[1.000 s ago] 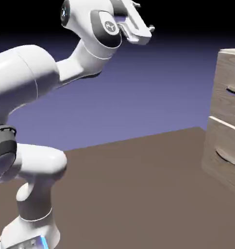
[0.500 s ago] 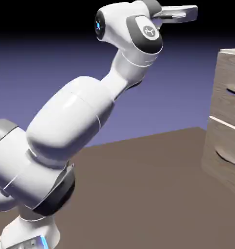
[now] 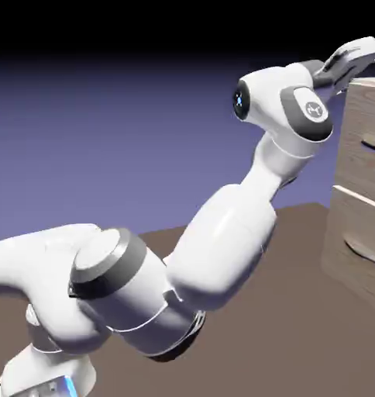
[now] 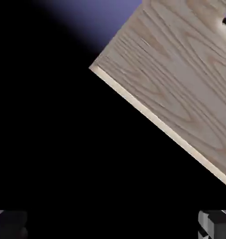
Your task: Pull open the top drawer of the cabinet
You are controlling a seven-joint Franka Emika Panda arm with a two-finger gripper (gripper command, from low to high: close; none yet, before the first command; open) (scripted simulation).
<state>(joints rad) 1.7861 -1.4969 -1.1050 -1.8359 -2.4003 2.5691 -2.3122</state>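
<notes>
Brown table [image 3: 245, 326] under a blue-violet backdrop [image 3: 129, 139], seemingly bare, top black.

I'm working in a rendered test scene, not a real room: a flat brown table [image 3: 245, 326] fills the lower frame under a plain blue-violet backdrop fading to black at the top. The only furniture is a wood-grain cabinet [image 3: 365, 194] at the right edge, with my white arm [image 3: 221, 240] rising from lower left.

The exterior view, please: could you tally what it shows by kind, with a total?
Cabinet: 1
Drawer fronts showing, the top drawer and the one below: 2
Curved handles, and: 2
Robot arm with its gripper: 1
Table: 1
Total: 7
</notes>
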